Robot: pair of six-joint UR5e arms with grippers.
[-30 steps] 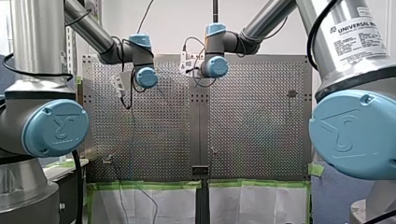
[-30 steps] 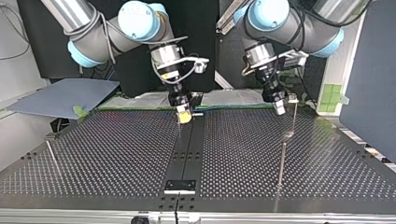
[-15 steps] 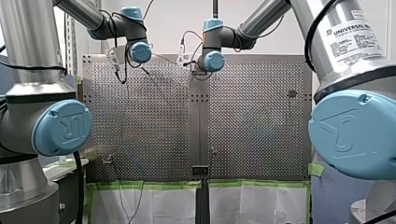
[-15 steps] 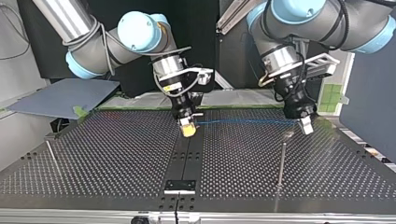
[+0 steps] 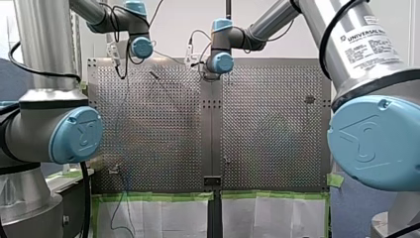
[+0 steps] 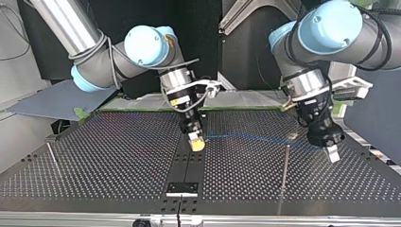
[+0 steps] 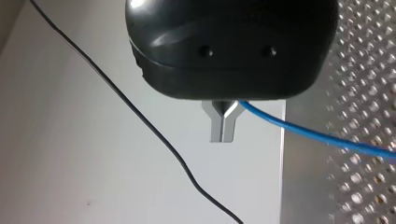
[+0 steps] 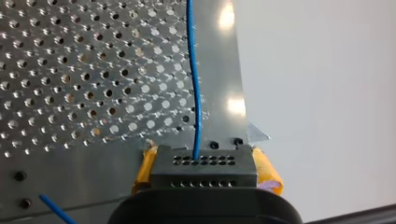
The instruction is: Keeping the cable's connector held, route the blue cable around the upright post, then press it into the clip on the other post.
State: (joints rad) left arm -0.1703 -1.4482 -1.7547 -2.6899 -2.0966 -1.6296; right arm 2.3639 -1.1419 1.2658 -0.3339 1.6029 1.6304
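Blue cable [image 6: 255,138] was found stretched in a nearly straight span above the perforated table [image 6: 118,161], running from our right gripper [image 6: 196,143] near the table's middle to our left gripper [image 7: 223,131] at the top view's right.

Tool state: the right gripper's yellow pads were clamped on the black connector [image 8: 203,168], with the cable leaving its face and running ahead. The left gripper's metal fingers were closed together, the cable issuing from between them.

Change noted: one second before, the left gripper stood near the table's far edge and the span was visible along that edge. Half a second before, it had come nearer in the top view and the span still showed. At this moment it had travelled further the same way and further to that view's right, beyond the post [image 6: 284,165]. The right gripper had shifted only slightly.

Assessment: we judged the slack taken up and the routing begun. The span crossed at the post's top in the top view; we could not tell whether it touched. No wrap was evident. A second post [image 6: 53,160] stood well apart at that view's left, the cable nowhere near it. We could not tell which post bears the clip, so pressing remains outstanding.
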